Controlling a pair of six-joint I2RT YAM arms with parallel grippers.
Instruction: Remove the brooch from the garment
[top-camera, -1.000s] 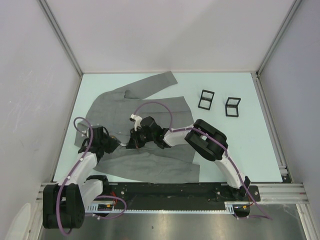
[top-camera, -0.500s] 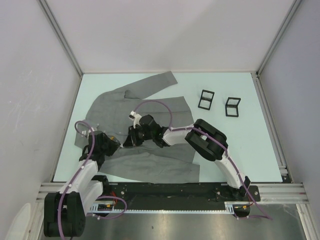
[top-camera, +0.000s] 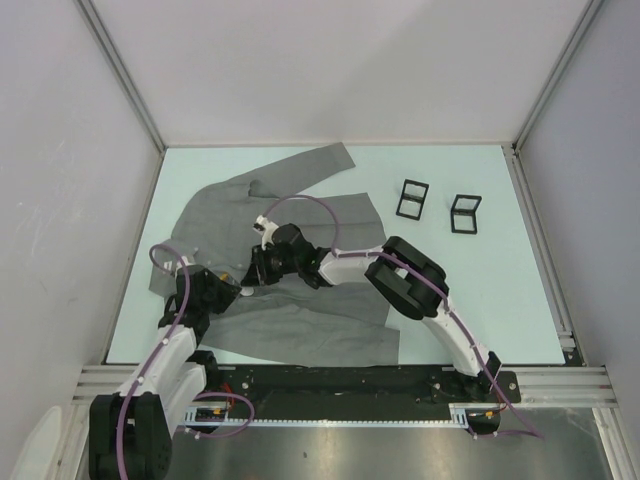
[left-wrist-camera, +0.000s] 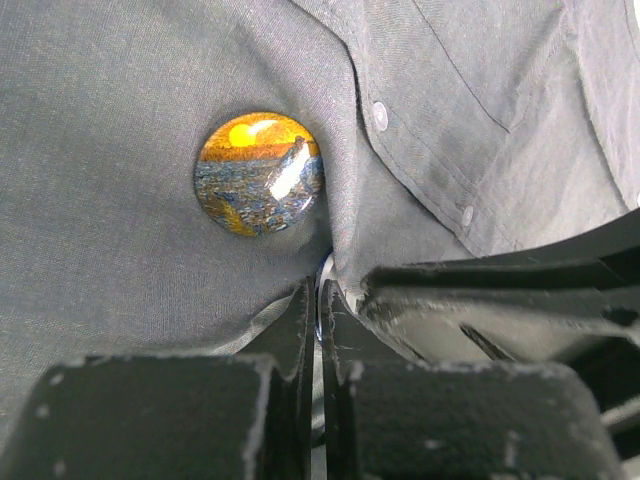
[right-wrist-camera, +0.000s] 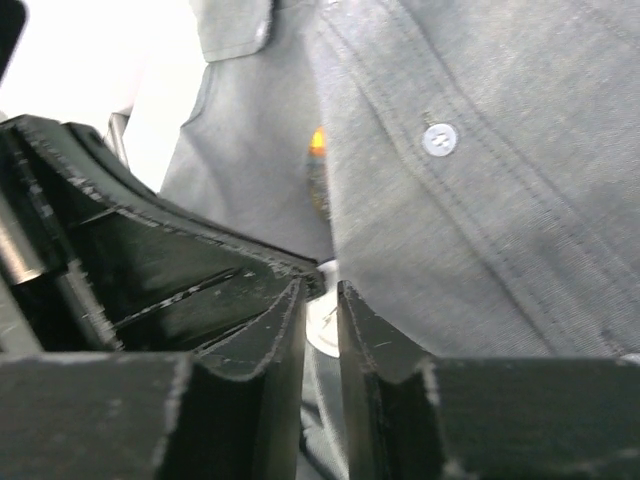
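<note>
Two states: left jaws shut on garment (left-wrist-camera: 100, 100) (beside brooch (left-wrist-camera: 258, 173)), right jaws slightly parted.

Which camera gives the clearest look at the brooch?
The left wrist view: the brooch shows its whole round sunset face on the grey garment. The right wrist view catches only an orange sliver behind a fold; the top view cannot resolve it.

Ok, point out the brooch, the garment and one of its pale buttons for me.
brooch (left-wrist-camera: 260, 173), left wrist view, centre of its round sunset face.
garment (top-camera: 215, 215), top external view, bare grey cloth away from the arms.
button (right-wrist-camera: 439, 139), right wrist view, middle of the pale disc.
</note>
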